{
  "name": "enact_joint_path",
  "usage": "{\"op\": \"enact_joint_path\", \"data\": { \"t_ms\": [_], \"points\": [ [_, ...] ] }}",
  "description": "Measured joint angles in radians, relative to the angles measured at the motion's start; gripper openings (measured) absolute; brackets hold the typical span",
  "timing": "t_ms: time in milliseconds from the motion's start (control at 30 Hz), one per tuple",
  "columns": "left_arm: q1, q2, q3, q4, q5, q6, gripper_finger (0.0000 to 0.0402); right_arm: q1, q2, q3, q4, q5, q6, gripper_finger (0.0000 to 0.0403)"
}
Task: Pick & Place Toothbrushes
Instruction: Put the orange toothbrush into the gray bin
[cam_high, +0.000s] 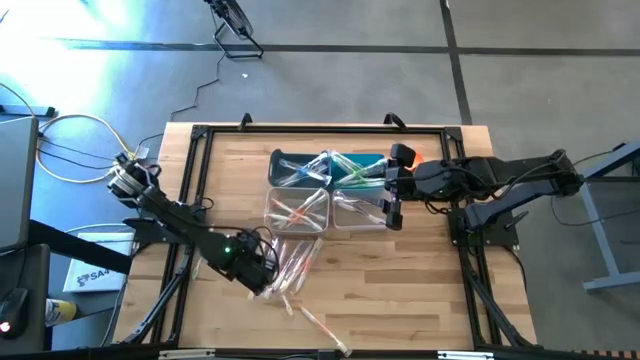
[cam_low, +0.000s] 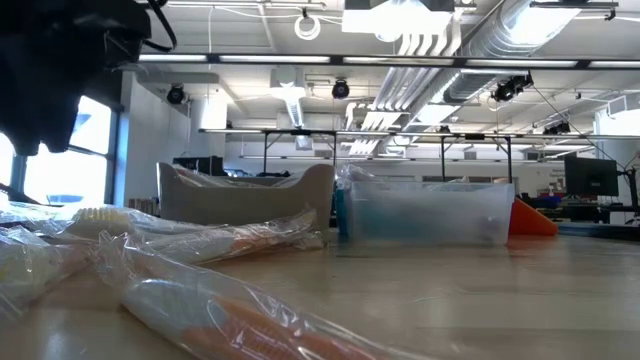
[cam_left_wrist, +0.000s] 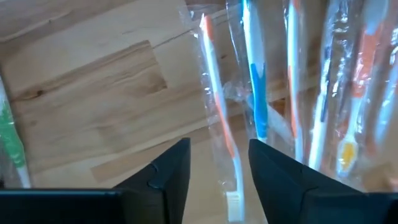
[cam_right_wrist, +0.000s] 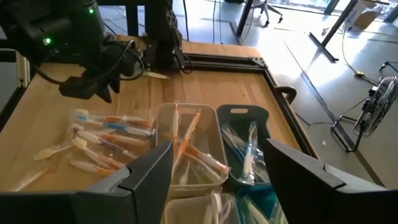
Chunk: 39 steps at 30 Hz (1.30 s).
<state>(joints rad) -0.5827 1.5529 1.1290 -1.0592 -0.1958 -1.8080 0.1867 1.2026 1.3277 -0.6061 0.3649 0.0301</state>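
Starting at the left, our left gripper (cam_high: 268, 283) hangs low over the loose heap of toothbrushes (cam_high: 292, 268) on the near-left part of the table (cam_high: 420, 290). We judge it sits there to take one brush from the spread. Its fingers (cam_left_wrist: 171, 174) stand apart, straddling an orange-and-white toothbrush (cam_left_wrist: 219, 124) in its clear wrapper, which lies flat on the wood between them, not gripped; whether a finger touches it we cannot tell. A blue-handled toothbrush (cam_left_wrist: 256, 93) lies just beside it.

Moving right, four small bins sit together at the table's middle. The clear bin (cam_high: 297, 208) on the near left holds orange-handled brushes, and the dark bin (cam_high: 300, 165) beyond it holds blue-and-white ones, so we take the bins to be sorting by colour.

Farthest right, our right gripper (cam_high: 390, 212) waits above the right-hand bins (cam_high: 356, 210), jaws wide apart and holding nothing. From its own camera the fingers (cam_right_wrist: 146, 177) frame the bins and the heap beyond.
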Motion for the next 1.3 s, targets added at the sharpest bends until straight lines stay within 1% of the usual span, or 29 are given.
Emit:
{"op": "enact_joint_path", "data": {
  "t_ms": [133,367,600,733,933,1067,1300],
  "points": [
    [0.000,0.045,0.000,0.029,0.001,-0.001,0.0152,0.000,0.000,0.000,-0.007,0.000,0.000,0.0243],
    [0.000,0.087,0.000,0.080,0.003,0.001,0.0133,0.000,0.000,0.000,-0.007,0.002,0.003,0.0243],
    [0.000,0.147,0.000,0.089,0.004,0.000,0.0131,0.000,0.000,0.000,-0.008,0.002,0.003,0.0243],
    [0.001,0.147,-0.008,0.129,0.013,-0.001,0.0131,0.000,0.000,0.000,-0.008,0.002,0.003,0.0243],
    [0.001,0.146,-0.101,0.268,0.065,-0.024,0.0131,0.000,0.000,0.000,-0.011,0.002,0.003,0.0243],
    [0.001,0.145,-0.141,0.293,0.071,-0.056,0.0131,0.000,0.000,0.000,-0.012,0.003,0.003,0.0243],
    [0.001,0.145,-0.144,0.306,0.074,-0.056,0.0131,0.000,0.000,0.000,-0.012,0.003,0.003,0.0243]
  ]
}}
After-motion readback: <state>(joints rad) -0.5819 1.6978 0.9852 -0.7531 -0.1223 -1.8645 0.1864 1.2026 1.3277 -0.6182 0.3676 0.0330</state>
